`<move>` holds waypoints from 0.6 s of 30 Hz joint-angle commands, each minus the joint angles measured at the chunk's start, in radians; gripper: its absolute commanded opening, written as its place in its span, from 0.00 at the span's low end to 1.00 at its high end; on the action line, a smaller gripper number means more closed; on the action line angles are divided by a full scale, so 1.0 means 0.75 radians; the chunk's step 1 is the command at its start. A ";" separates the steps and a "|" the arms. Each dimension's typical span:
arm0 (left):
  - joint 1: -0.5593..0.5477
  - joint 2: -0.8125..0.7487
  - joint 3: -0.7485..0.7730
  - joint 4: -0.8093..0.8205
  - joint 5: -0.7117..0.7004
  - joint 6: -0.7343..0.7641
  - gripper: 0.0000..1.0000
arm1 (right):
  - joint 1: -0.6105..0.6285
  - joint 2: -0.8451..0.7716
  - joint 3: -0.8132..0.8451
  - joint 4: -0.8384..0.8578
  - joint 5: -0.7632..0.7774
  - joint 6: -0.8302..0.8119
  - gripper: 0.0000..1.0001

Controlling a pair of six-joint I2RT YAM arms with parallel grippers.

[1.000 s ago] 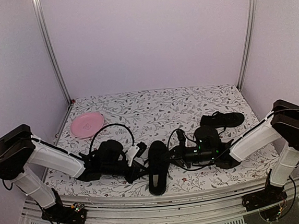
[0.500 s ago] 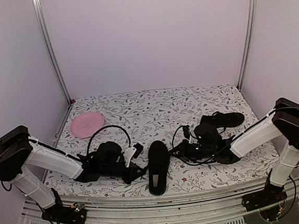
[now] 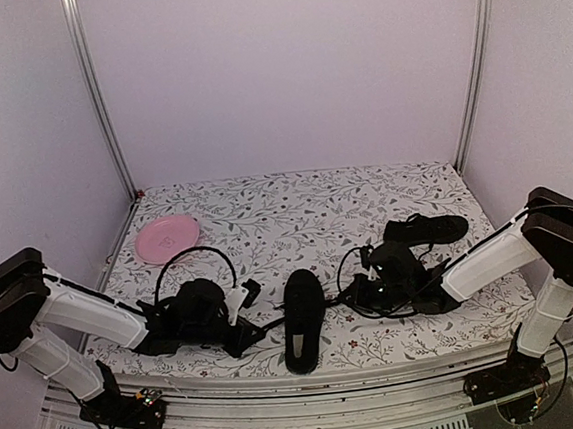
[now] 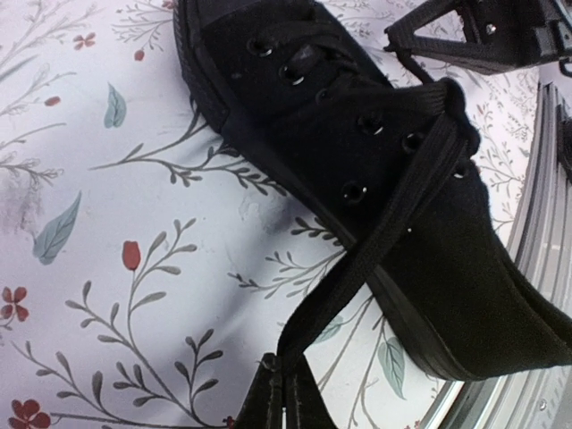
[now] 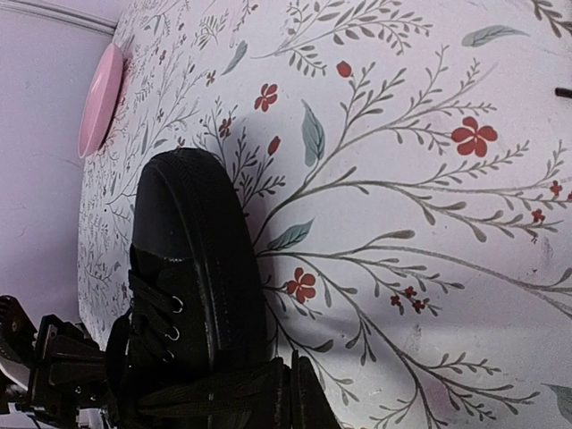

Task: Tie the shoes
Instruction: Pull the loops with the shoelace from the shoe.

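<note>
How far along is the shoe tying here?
Not done: no bow visible on the near shoe. In hand: left gripper and right gripper each pinch a lace of it. Left: knot it, then the far shoe.

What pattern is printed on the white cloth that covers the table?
Grey-green leafy twigs with small red flowers on the white cloth; clearest in the right wrist view.

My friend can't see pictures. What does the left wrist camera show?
The left gripper pinches a flat black lace, stretched straight from a black shoe lying on a flowery tablecloth. The shoe fills the upper right, its eyelets showing.
</note>
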 commanded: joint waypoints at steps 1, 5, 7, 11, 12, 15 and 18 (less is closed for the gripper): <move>0.001 -0.049 -0.040 -0.032 -0.049 -0.036 0.00 | -0.019 -0.032 0.012 -0.056 0.071 -0.015 0.02; 0.008 -0.065 -0.059 -0.039 -0.049 -0.050 0.00 | -0.022 -0.028 0.013 -0.058 0.075 -0.015 0.02; 0.009 -0.073 -0.068 -0.037 -0.055 -0.056 0.00 | -0.022 -0.026 0.012 -0.058 0.076 -0.015 0.02; 0.025 -0.085 -0.090 -0.074 -0.098 -0.085 0.00 | -0.032 -0.023 -0.004 -0.057 0.072 -0.006 0.02; 0.031 -0.089 -0.099 -0.070 -0.095 -0.093 0.00 | -0.034 -0.022 -0.008 -0.056 0.075 -0.005 0.02; 0.040 -0.103 -0.120 -0.048 -0.080 -0.113 0.00 | -0.037 -0.020 -0.011 -0.058 0.078 -0.005 0.02; 0.045 -0.107 -0.118 -0.043 -0.073 -0.115 0.00 | -0.039 -0.021 -0.009 -0.054 0.076 -0.007 0.02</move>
